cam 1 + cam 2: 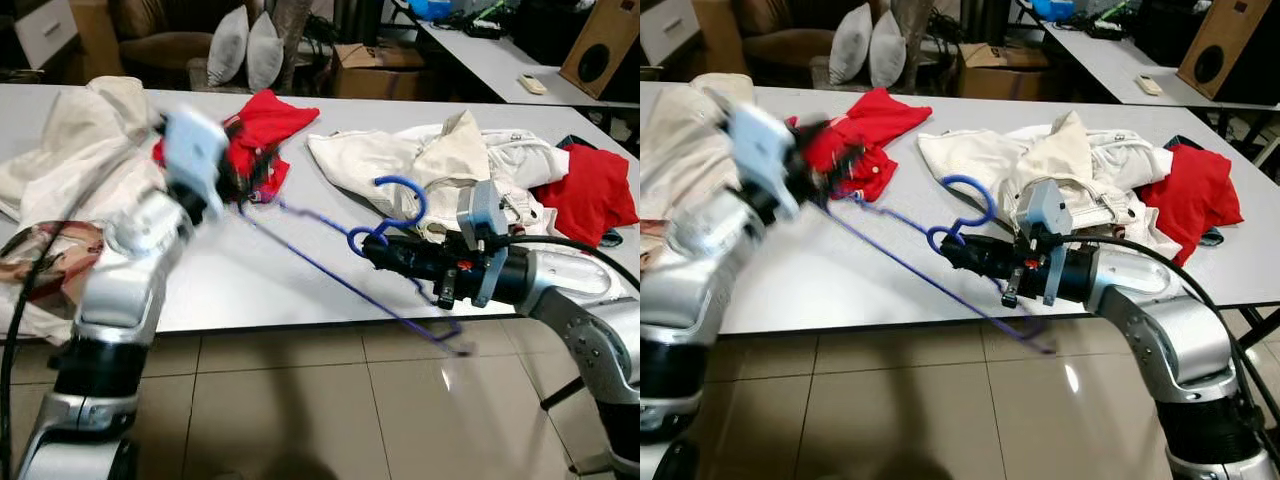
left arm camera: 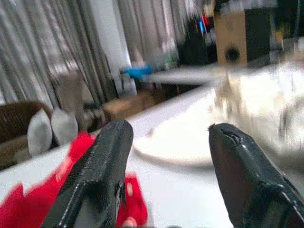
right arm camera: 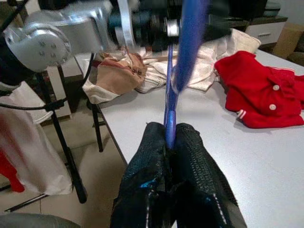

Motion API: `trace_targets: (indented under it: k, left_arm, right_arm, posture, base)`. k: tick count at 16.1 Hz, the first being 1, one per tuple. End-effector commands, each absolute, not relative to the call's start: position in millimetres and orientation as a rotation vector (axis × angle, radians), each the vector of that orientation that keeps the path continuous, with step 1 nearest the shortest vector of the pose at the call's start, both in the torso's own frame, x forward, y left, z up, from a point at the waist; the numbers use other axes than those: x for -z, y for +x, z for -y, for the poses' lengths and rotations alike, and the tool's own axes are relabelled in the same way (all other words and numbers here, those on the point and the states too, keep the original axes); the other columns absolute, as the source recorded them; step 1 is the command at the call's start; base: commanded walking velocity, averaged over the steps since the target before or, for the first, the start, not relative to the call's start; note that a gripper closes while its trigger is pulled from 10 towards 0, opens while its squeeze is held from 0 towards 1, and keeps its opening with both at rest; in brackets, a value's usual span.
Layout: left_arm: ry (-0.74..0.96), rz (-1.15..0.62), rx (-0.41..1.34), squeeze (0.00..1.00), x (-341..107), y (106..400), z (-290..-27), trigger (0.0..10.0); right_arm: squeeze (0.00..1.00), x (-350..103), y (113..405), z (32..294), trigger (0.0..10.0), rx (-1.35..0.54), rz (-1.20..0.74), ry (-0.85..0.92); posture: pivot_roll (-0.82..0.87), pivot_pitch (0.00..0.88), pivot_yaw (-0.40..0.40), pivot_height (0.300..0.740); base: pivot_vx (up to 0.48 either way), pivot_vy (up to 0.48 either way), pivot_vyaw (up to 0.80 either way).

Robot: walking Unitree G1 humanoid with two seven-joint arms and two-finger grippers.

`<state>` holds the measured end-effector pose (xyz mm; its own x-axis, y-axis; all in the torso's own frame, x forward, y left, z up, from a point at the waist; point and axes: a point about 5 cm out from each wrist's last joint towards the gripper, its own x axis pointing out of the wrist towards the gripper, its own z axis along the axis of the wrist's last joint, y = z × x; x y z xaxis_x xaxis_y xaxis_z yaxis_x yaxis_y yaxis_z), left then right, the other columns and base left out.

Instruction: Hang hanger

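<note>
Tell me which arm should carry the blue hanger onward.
Right. The right gripper is shut on the blue hanger near its hook, above the table edge. The left gripper is open, holding nothing, by the red shirt.

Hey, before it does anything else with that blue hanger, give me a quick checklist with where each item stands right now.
1. Right gripper shut on the blue hanger: ok, the wire sits pinched between the fingers near the hook.
2. Left gripper free: ok, its fingers stand apart with nothing between them.
3. Hanger free of the red shirt: cannot tell, its far end lies by the shirt and the left gripper is blurred there.
4. Hook clear of the white clothes: cannot tell, it overlaps their edge.
5. Rail or rack to hang it on: cannot tell, none made out.
</note>
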<state>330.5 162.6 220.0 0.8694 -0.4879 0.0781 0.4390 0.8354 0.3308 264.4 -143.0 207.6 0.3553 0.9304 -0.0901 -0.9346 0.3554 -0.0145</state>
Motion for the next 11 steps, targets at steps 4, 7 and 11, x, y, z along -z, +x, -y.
trace_targets:
  k: [4,7,11]
  left_arm:
    - [0.392,0.111,0.512,0.0,-212,332,-166,10.0]
    - [0.361,0.152,0.471,0.0,-218,334,-171,10.0]
    - [-0.026,0.317,0.417,0.0,-237,331,-181,10.0]
  right_arm:
    - [0.0,-222,263,144,10.0,-1.234,-0.015,-0.091]
    - [0.0,-222,263,145,10.0,-1.233,-0.022,-0.101]
    - [0.0,-214,270,160,10.0,-0.963,-0.045,-0.122]
  posture:
    - [-0.14,0.0,-0.058,0.74]
    - [-0.14,0.0,-0.059,0.74]
    - [-0.12,0.0,-0.091,0.74]
  base:
    - [0.0,0.0,0.0]
    - [0.0,0.0,0.0]
    - [0.0,0.0,0.0]
